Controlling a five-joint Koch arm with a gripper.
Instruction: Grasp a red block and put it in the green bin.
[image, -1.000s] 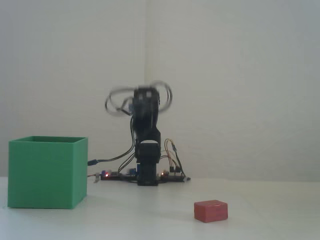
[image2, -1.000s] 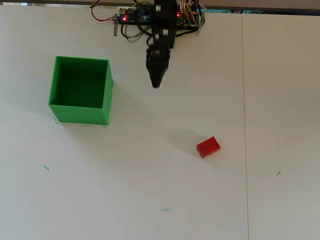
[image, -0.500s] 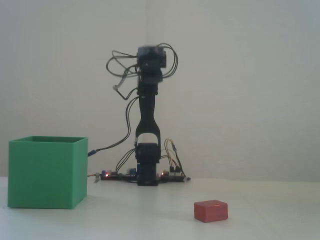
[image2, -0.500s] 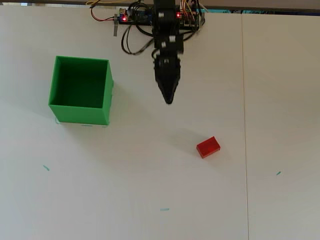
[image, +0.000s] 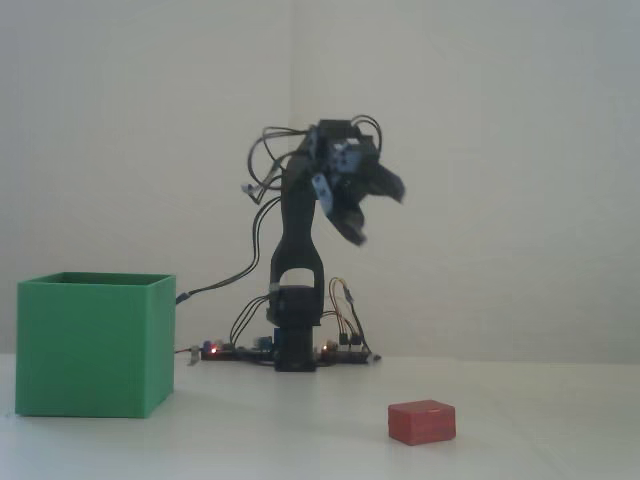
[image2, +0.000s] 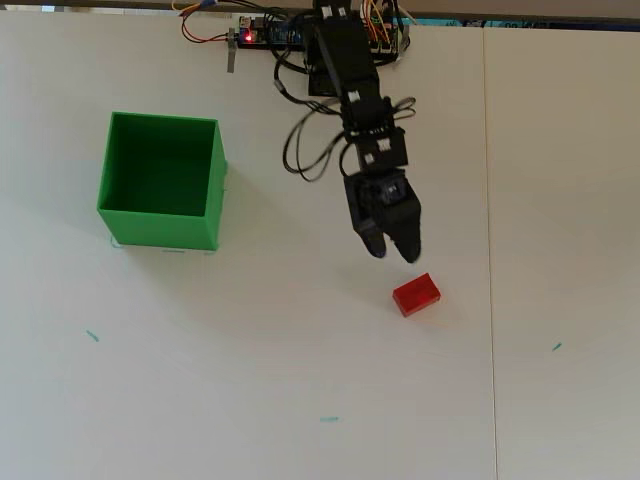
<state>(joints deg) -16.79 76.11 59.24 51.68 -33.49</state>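
Observation:
The red block (image2: 416, 294) lies flat on the white table, low and right of the arm's base in the fixed view (image: 422, 421). The green bin (image2: 161, 178) stands open-topped at the left (image: 92, 345), with nothing seen inside from overhead. My gripper (image2: 394, 250) is open, its two black fingers spread, held high in the air (image: 376, 213). From overhead its tips sit just above and left of the red block, apart from it. Nothing is between the fingers.
A circuit board (image2: 285, 32) with small red lights and loose wires sits at the arm's base by the table's far edge. Small teal marks (image2: 329, 419) dot the table. A seam (image2: 489, 250) runs down the table at the right.
The arm has reached forward and to the right toward the red block. The gripper, shut to a point before, has spread open. Block and bin have stayed put.

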